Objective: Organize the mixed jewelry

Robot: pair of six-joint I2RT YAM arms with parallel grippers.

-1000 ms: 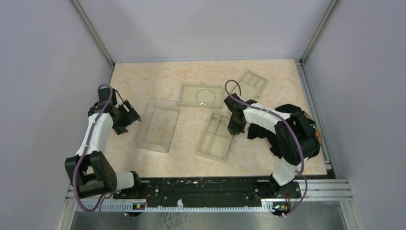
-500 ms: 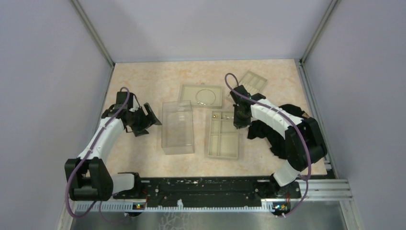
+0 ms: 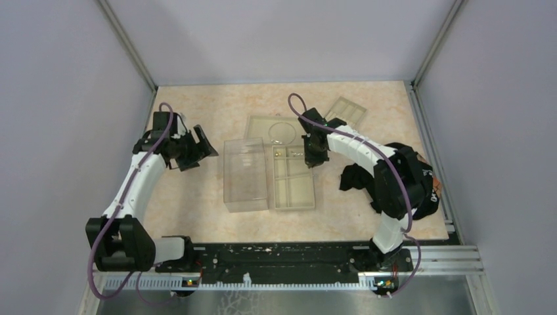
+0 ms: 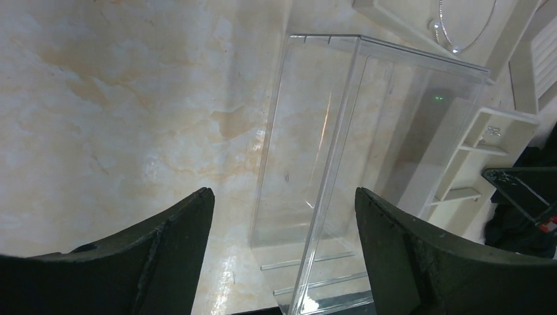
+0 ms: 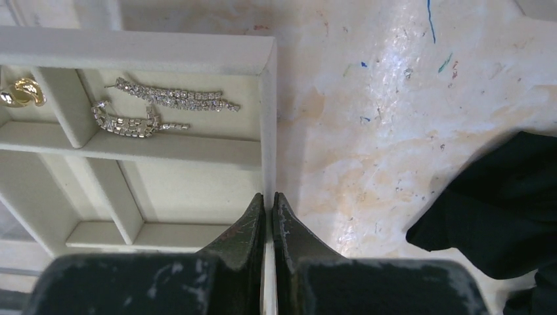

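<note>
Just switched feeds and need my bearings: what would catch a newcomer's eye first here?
The right tool is pinched shut on the right wall of the beige compartment tray mid-table. Beyond its tips, two sparkling rhinestone pieces lie in the tray's corner compartment, a gold piece in the next. The clear plastic box sits beside the tray's left side, the open left tool facing it.

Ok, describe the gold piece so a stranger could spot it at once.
Find the divided beige tray whose right wall the right gripper pinches. In the row at its far end, the gold piece lies in the compartment left of two sparkly silver strands. It alone is gold and rounded; those neighbours are long and silver.
</note>
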